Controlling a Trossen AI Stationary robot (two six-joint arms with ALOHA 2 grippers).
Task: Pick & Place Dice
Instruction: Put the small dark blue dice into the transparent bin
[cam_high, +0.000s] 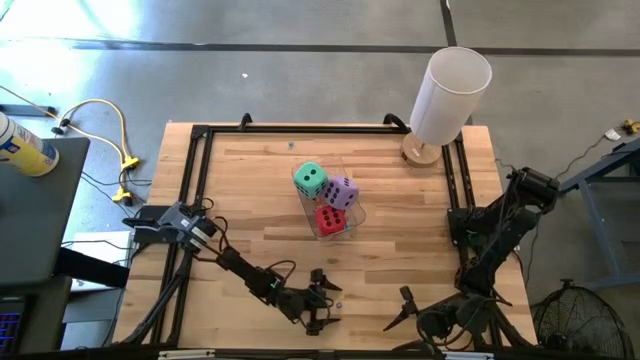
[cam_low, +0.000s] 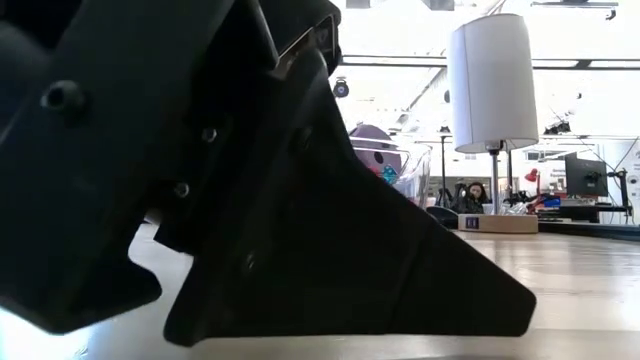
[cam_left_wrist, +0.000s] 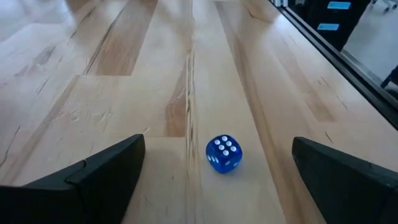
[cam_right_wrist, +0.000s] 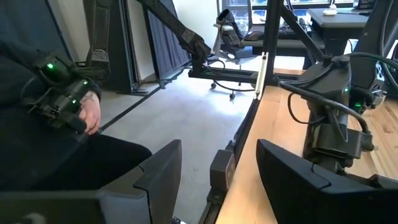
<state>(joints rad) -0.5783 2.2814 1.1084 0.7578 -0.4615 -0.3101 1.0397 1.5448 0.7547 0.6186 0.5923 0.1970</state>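
Blue die (cam_left_wrist: 223, 153) | between wide-open left gripper (cam_left_wrist: 217, 171) jaws | right gripper (cam_right_wrist: 217, 165) half-open, empty

Green (cam_high: 310, 179), purple (cam_high: 341, 192), red dice (cam_high: 331, 219) in bin (cam_high: 352, 215)

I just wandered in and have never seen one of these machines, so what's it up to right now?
The left gripper, fingers wide open, is low over the table near its front edge, lined up on a small blue die that lies untouched on the wood. Green, purple and red dice already sit in the clear bin mid-table. The right gripper waits at the front edge, holding nothing.
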